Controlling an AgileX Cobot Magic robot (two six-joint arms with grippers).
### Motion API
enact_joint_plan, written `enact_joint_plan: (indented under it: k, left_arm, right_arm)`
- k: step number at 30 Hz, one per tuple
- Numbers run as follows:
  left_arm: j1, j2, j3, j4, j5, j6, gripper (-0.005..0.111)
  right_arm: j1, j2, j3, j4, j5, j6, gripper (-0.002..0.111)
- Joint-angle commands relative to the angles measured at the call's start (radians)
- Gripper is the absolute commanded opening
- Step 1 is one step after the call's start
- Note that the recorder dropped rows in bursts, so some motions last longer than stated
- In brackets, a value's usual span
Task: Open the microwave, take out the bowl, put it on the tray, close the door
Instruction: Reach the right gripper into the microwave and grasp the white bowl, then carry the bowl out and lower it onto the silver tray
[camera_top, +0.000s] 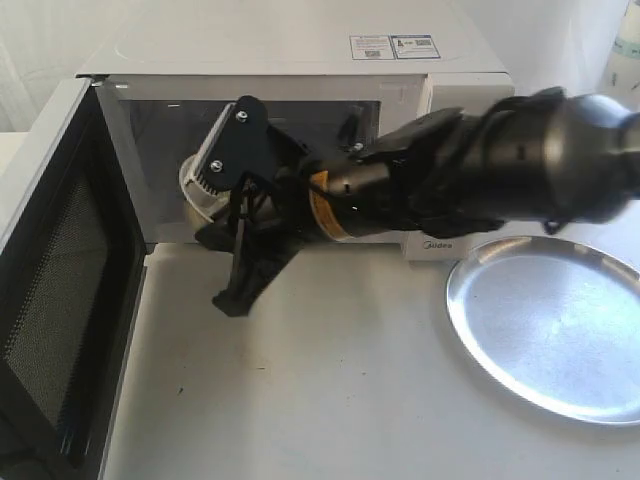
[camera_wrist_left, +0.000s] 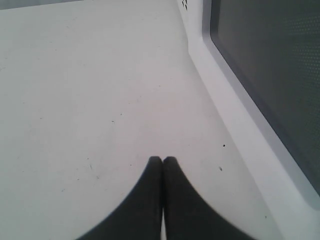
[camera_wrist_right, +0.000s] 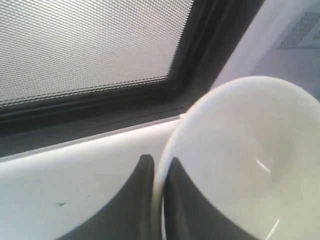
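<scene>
**Exterior view.** We recorded the microwave (camera_top: 300, 50) at the back of the white table (camera_top: 330, 400), with its door (camera_top: 60, 280) swung fully open to the left and the mesh window facing the cavity. The right arm reached across from the right, and the right gripper (camera_top: 213, 185) was at the mouth of the cavity. The bowl (camera_top: 192, 188) sat low in the front left of the opening, mostly hidden behind the gripper. We could not tell whether it rested on the cavity floor or hung just above it. The tray (camera_top: 550, 330) lay on the table to the right, in front of the control panel, bare and well apart from the bowl.

**Right wrist view.** We found the right gripper (camera_wrist_right: 159, 162) nearly closed and pinching the rim of the bowl (camera_wrist_right: 245, 160), with one finger (camera_wrist_right: 142, 175) outside the wall and the other inside. The door's mesh window (camera_wrist_right: 85, 45) filled the background.

**Left wrist view.** We saw the left gripper (camera_wrist_left: 162, 159) with its fingers pressed together and nothing between them. It was over bare table (camera_wrist_left: 75, 100), with the open door (camera_wrist_left: 265, 75) beside it.
</scene>
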Motion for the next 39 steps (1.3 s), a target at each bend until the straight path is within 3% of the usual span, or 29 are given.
enact_joint_plan:
  k: [1, 11, 19, 24, 34, 39]
  left_arm:
    - [-0.005, -0.002, -0.003, -0.009, 0.003, 0.000, 0.000]
    - [-0.005, -0.002, -0.003, -0.009, 0.003, 0.000, 0.000]
    - [-0.005, -0.002, -0.003, -0.009, 0.003, 0.000, 0.000]
    - [-0.005, -0.002, -0.003, -0.009, 0.003, 0.000, 0.000]
    - [-0.005, -0.002, -0.003, -0.009, 0.003, 0.000, 0.000]
    - [-0.005, -0.002, -0.003, -0.009, 0.003, 0.000, 0.000]
  right_arm:
    - [-0.002, -0.184, 0.166, -0.050, 0.018, 0.090, 0.000]
    - [-0.002, -0.426, 0.525, -0.050, 0.539, 0.176, 0.000]
    - [-0.006, -0.394, 0.632, 0.013, 1.008, 0.186, 0.000]
    - [-0.059, -0.282, 0.634, -0.050, 0.993, 0.224, 0.000]
    - [-0.117, 0.073, 0.388, -0.050, 1.114, 0.245, 0.000]
    - [-0.117, 0.099, 0.347, -0.050, 1.105, 0.266, 0.016]
